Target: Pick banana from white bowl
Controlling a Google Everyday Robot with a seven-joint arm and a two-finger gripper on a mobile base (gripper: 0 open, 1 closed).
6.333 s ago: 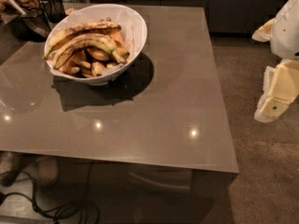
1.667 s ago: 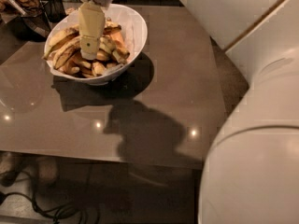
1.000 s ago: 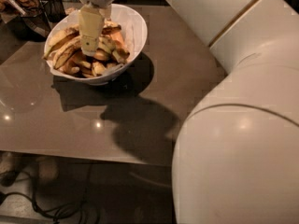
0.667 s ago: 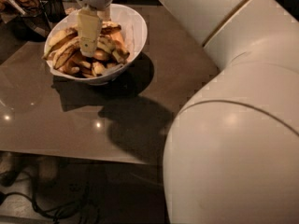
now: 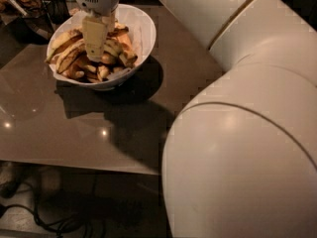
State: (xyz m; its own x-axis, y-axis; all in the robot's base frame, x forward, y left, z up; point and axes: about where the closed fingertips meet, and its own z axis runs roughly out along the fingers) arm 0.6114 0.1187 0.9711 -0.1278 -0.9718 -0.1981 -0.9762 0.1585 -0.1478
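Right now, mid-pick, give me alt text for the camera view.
The robot's white gripper reaches down into a large glossy white bowl heaped with brown-flecked yellow bananas, at the far left of a shiny grey-brown table. Its bulky white arm fills the right foreground.

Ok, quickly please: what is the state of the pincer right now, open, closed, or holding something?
Pincer: down in the white bowl; open, closed or holding something cannot be told.
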